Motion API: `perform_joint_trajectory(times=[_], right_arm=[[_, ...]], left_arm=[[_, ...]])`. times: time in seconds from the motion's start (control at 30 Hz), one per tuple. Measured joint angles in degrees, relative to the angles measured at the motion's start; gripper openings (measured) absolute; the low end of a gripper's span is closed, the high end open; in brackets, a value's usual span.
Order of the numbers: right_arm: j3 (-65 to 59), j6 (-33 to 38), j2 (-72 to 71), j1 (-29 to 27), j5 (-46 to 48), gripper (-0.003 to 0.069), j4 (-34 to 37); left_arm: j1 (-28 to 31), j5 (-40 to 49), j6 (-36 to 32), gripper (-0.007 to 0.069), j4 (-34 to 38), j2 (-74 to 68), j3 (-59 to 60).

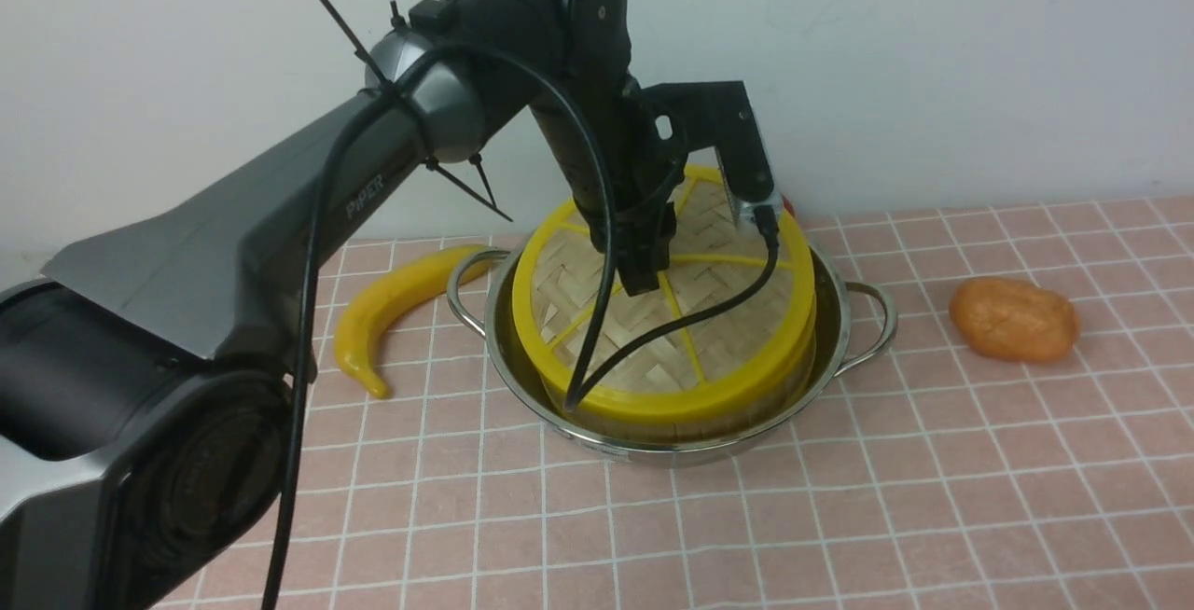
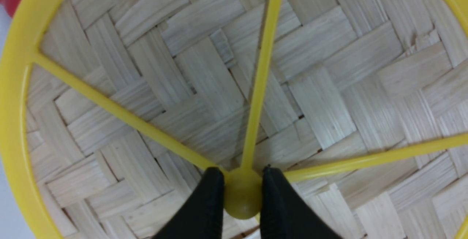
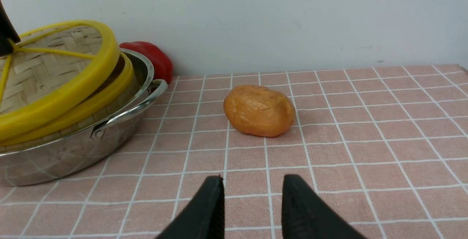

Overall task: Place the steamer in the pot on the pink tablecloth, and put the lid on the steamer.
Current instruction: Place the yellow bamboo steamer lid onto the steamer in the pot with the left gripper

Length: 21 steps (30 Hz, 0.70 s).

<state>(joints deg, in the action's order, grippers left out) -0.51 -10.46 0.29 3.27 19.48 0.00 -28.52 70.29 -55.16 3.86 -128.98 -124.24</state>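
Note:
The steel pot (image 1: 844,349) stands on the pink tablecloth (image 1: 839,517), and the steamer (image 3: 106,96) sits inside it. Only the steamer's yellow rim and bamboo wall show. The woven lid (image 1: 718,311) covers the steamer at a tilt, with a gap on one side in the right wrist view. My left gripper (image 2: 242,171) is shut on the lid's yellow centre hub (image 2: 242,195), reaching down from above (image 1: 644,279). My right gripper (image 3: 252,180) hangs open and holds nothing, low over the cloth to the right of the pot (image 3: 73,151). It is outside the front view.
A yellow banana (image 1: 392,311) lies left of the pot. An orange potato-like lump (image 1: 1012,319) lies to the pot's right, ahead of the right gripper (image 3: 259,111). A red pepper (image 3: 153,58) sits behind the pot by the white wall.

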Motion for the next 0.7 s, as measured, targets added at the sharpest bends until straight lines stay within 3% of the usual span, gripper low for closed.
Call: perform_joint_trajectory(times=[0.7], right_arm=[[0.0,0.0,0.0,0.0,0.0,0.0243,0.0]], left_arm=[[0.0,-0.1,-2.8,0.0117,0.9,-0.2,0.0]])
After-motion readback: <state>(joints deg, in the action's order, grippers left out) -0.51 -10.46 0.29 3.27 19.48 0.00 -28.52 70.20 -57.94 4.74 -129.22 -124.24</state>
